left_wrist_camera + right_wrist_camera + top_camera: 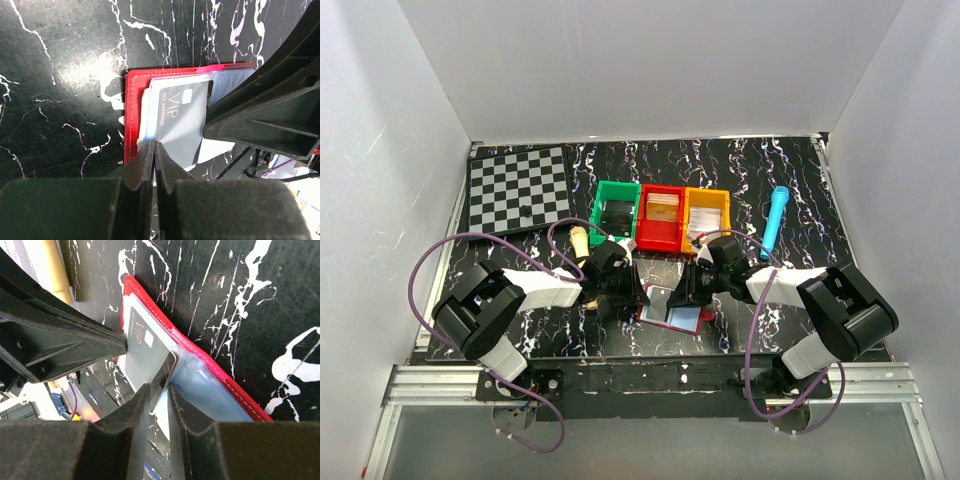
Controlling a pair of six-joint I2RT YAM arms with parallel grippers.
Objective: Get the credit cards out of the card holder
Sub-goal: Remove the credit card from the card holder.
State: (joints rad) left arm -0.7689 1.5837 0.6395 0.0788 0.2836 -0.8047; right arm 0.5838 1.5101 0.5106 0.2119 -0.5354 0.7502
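Note:
The red card holder [672, 318] lies open on the black marbled table between my two grippers. In the left wrist view it shows its red edge [132, 117] and pale-blue sleeves, with a grey VIP card [178, 120] sticking partly out. My left gripper [154, 148] is shut on the pale-blue sleeve edge at the holder's side. My right gripper [160, 390] has its jaws still slightly open around the corner of the grey card [145, 352], next to the pale-blue sleeve [210, 390]. In the top view the left gripper [638, 297] and the right gripper [684, 292] meet over the holder.
A green bin [616, 212], a red bin [661, 217] and an orange bin [706, 215] stand in a row just behind the grippers. A chessboard [518, 188] lies at the back left, a blue tube [776, 220] at the right, and a pale chess piece [580, 240] by the left arm.

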